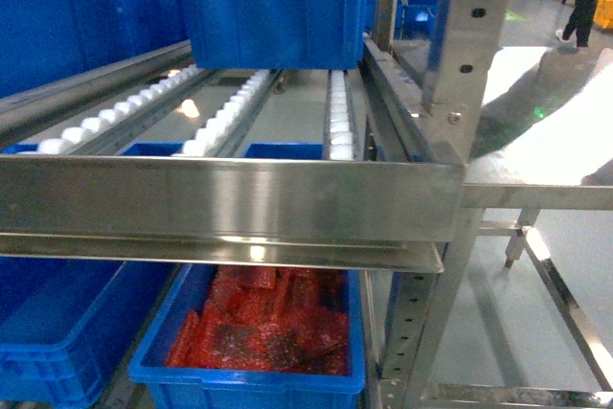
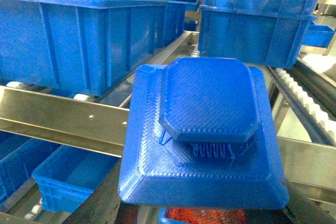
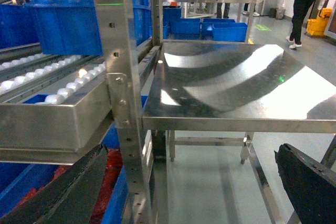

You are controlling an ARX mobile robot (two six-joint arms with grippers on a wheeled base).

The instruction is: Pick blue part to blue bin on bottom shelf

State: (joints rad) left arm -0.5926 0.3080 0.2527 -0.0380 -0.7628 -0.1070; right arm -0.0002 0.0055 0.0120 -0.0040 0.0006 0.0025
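The blue part (image 2: 202,135), squarish with no clear long axis, faces its raised octagonal cap toward the left wrist camera, held by the left gripper (image 2: 202,213) above the blue bin (image 1: 257,332) of red pieces. The right gripper's (image 3: 173,192) black fingers (image 3: 307,182) stand spread beside the steel table (image 3: 236,85).

Blue part (image 2: 205,135) showing matt plastic with fine ribbed, layered texture; blue bin (image 1: 251,371) showing smooth, faintly glossy plastic; rack rail (image 1: 230,198) and table (image 3: 236,82) showing brushed, reflecting steel; rollers (image 1: 340,122) showing glossy white plastic.
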